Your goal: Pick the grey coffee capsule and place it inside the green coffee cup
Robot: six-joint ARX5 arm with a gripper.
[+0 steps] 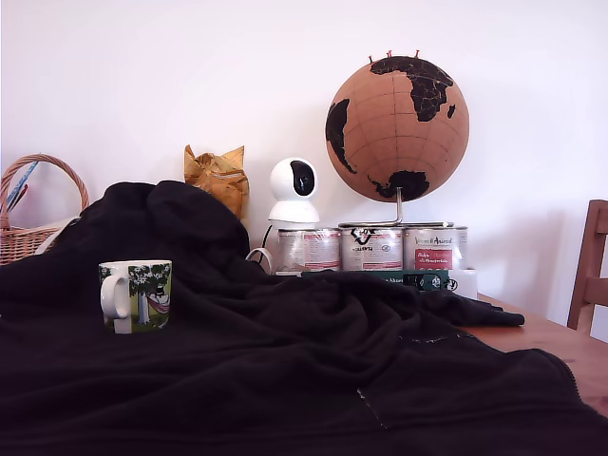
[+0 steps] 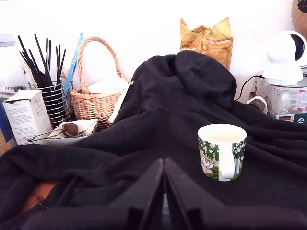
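On the black cloth (image 1: pixel 285 361) stands one green coffee cup (image 1: pixel 136 295), three tins (image 1: pixel 371 248) behind; the tool (image 2: pixel 164 191) is pressed together.

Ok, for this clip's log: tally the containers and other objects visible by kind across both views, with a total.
Mug: 1, the green coffee cup
Silver tins: 3
Wicker basket: 1
Wire utensil holder: 1
Cork globe: 1
White camera: 1
Yellow bag: 1
White carton: 1
Grey capsule: 0 seen
Total: 10
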